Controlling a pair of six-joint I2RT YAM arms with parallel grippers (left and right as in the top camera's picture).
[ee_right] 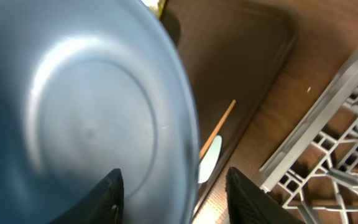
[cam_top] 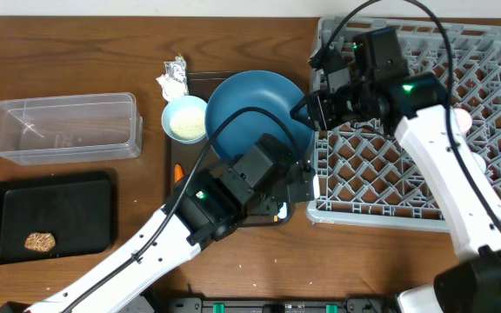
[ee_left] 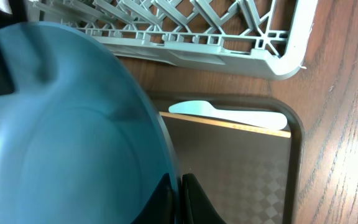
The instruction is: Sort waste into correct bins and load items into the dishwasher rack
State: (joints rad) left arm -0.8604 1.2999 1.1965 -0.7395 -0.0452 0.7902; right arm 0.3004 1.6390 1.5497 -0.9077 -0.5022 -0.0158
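Observation:
The large blue plate [cam_top: 250, 109] is tilted over the dark brown serving tray. My left gripper [cam_top: 300, 167] is shut on its lower right rim; the left wrist view shows the fingers [ee_left: 180, 186] pinching the plate [ee_left: 61, 124]. My right gripper [cam_top: 313, 111] is open, its fingers [ee_right: 176, 193] astride the plate's rim [ee_right: 86, 112] next to the grey dishwasher rack [cam_top: 424, 130]. The pale knife [ee_left: 229, 113] and chopstick [ee_left: 229, 124] lie on the serving tray. The white bowl [cam_top: 185, 119] holds rice. The brown lump [cam_top: 40, 241] lies in the black tray [cam_top: 50, 200].
The clear tub [cam_top: 63, 126] stands at the far left. The crumpled foil [cam_top: 174, 76] lies behind the bowl. An orange carrot [cam_top: 177, 171] is at the serving tray's left edge. A pink cup [cam_top: 464, 119] shows in the rack behind my right arm.

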